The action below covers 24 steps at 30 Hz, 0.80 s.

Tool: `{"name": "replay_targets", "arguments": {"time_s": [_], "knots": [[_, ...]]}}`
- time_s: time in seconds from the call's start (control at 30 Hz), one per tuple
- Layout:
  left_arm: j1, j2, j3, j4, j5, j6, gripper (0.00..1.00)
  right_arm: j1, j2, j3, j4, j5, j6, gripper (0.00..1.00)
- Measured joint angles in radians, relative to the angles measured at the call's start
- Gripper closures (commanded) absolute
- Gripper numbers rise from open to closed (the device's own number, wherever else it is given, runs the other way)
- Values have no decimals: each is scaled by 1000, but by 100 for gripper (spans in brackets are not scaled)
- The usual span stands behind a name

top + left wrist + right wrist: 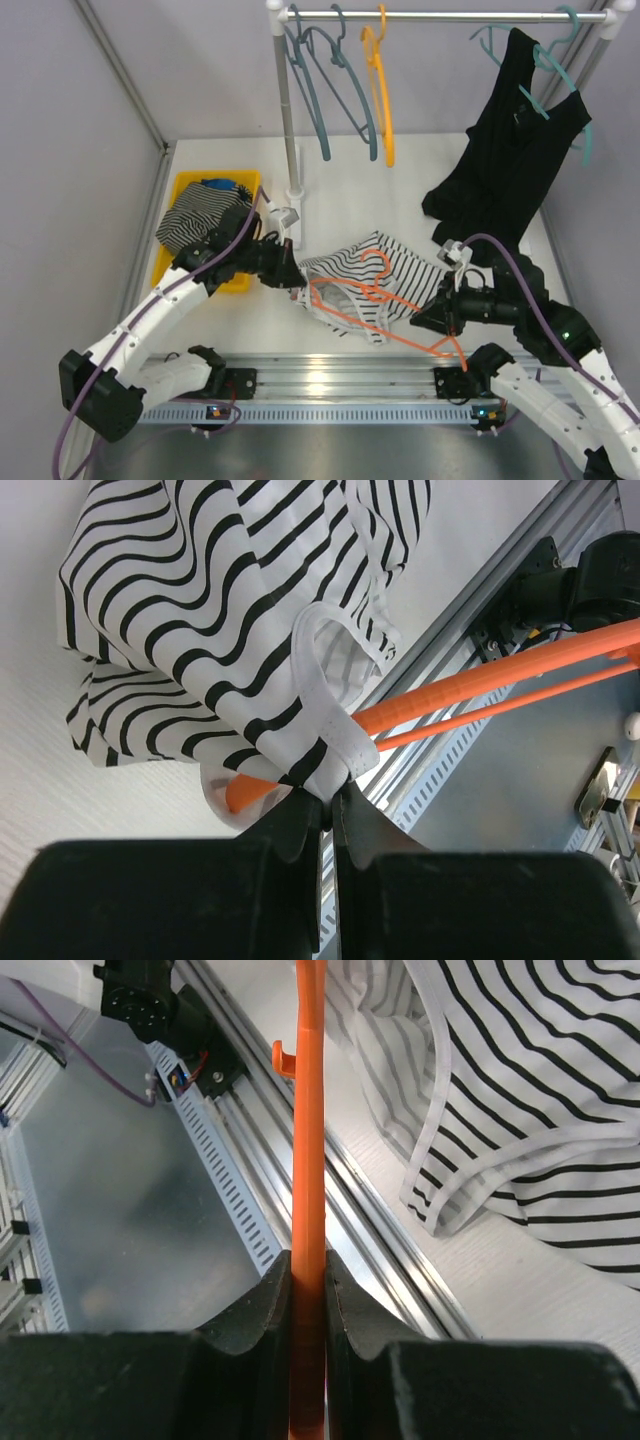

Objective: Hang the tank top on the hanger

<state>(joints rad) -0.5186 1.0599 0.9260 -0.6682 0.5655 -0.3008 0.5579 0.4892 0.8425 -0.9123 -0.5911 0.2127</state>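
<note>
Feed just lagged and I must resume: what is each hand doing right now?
Left hand: closed on a strap of the white, black-striped fabric tank top.
Right hand: closed on the thin red-orange plastic hanger.

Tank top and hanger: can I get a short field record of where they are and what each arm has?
tank top: crumpled on the table
hanger: one end tucked under the striped fabric
left jaws: shut on the edge of the white strap
right jaws: shut on the hanger's bar
task state: top not yet hung on the hanger
background: black top on the rod; yellow bin at left
</note>
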Motion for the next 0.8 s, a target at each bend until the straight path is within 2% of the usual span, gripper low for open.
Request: {"name": "replay_targets", "arguments": {"time_s": [0.47,0.8], "knots": [[0,29,15,-5,83,26,100,16,23,-111,226,-45,60,100],[0,19,15,-6,122,24,99,41,39,-155,315,37,76,100]]}}
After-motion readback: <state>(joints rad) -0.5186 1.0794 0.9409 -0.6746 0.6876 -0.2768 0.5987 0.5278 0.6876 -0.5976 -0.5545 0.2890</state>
